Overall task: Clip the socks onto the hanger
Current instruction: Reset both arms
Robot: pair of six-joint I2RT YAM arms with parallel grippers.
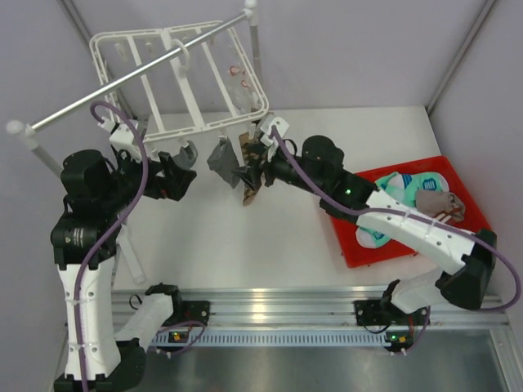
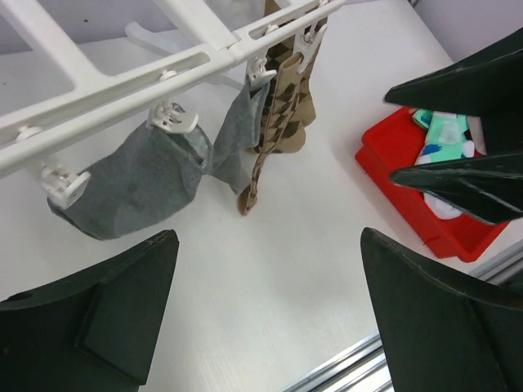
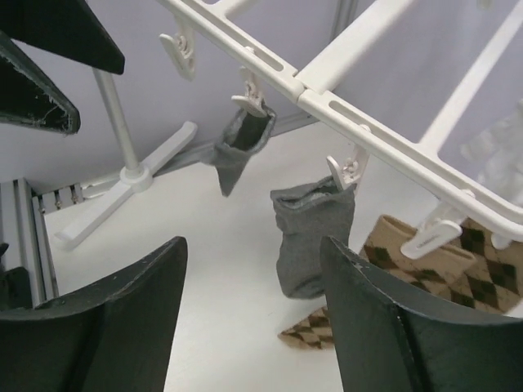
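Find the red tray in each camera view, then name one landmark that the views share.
Top external: the red tray is at the right, about mid-height.
Left wrist: the tray is at the right edge, partly hidden.
Right wrist: not in it.
Shared landmark: the white hanger with grey socks clipped to it shows in all three views.

Diffuse, even overhead light renders all three views bright. The white table (image 1: 245, 237) shows only faint, soft-edged shadows beneath the hanging socks (image 2: 131, 188), and one patch of glare lies on the aluminium rail (image 1: 270, 300) at the near edge. In both wrist views the black fingers (image 3: 106, 327) in the foreground read as soft, nearly featureless masses, while the hanger (image 3: 368, 122) and the background stay sharp.
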